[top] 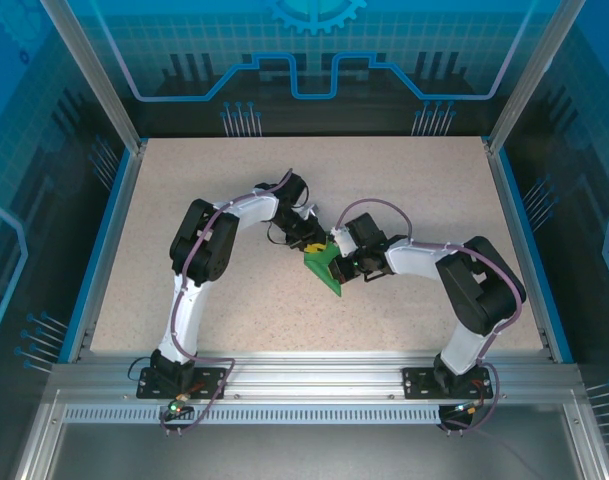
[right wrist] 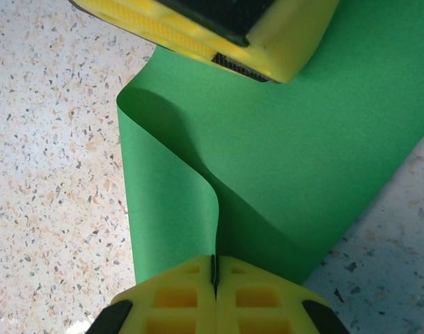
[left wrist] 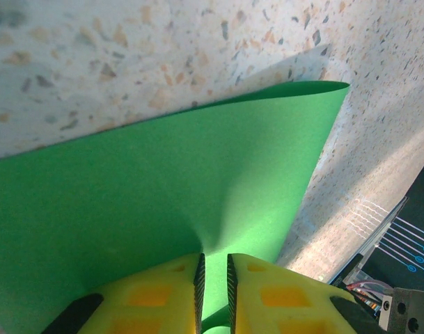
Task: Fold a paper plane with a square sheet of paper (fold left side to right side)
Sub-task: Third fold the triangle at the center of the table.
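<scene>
The square sheet of paper (top: pixel 327 272) is green and lies mid-table between both arms. In the right wrist view the paper (right wrist: pixel 302 139) has one edge lifted into a curl, and my right gripper (right wrist: pixel 214 259) is shut on that raised edge. My left gripper (left wrist: pixel 214 256) comes in from the upper left in the top view (top: pixel 314 247). Its yellow fingertips (right wrist: pixel 267 42) rest on the sheet (left wrist: pixel 163 181), the jaws stand a narrow slit apart, and the paper puckers at their tips. The right gripper (top: pixel 341 265) sits at the right edge of the sheet.
The speckled beige tabletop (top: pixel 234 300) stretches around the paper on all sides. A blue rim (top: pixel 104 250) and an aluminium frame (top: pixel 314 375) border it. Both arm bases stand at the near edge.
</scene>
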Controlling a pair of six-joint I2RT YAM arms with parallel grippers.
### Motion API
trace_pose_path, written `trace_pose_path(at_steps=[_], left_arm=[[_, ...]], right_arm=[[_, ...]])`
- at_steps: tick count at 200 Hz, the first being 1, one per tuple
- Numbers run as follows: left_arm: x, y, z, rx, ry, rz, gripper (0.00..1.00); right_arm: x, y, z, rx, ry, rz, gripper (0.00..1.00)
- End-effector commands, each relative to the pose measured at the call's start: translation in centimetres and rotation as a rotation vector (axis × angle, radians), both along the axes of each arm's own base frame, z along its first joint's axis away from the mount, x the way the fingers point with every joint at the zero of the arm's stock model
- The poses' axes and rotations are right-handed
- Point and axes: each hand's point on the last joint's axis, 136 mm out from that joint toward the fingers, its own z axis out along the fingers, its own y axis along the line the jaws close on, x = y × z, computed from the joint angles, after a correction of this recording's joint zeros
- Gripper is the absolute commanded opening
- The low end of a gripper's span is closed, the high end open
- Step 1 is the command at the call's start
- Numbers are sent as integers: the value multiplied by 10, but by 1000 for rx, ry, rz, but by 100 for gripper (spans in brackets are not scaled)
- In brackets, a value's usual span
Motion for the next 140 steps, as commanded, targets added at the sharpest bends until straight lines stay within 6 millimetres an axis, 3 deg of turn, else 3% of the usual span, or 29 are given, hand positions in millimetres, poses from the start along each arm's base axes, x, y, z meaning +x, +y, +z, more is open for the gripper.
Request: trace_pose_path(at_steps=[1,72,76,89,140], left_arm=[[-17,7,-35,86,71,-16,20],[-17,7,-34,82,68,-17,20],[-17,6,-33,80,68,-17,20],[-16,6,-29,73,59,-21,22],[-1,4,12,37,-33,-39,31]], right_arm=[[4,-6,-5,-21,26,-28,0],[-5,-10,-20,-55,73,-17,0],[3,-6,-13,-45,53,-16,0],[0,-6,-15,-57,63,-8,0],[-17,-13,-23,-105,116,30,0]])
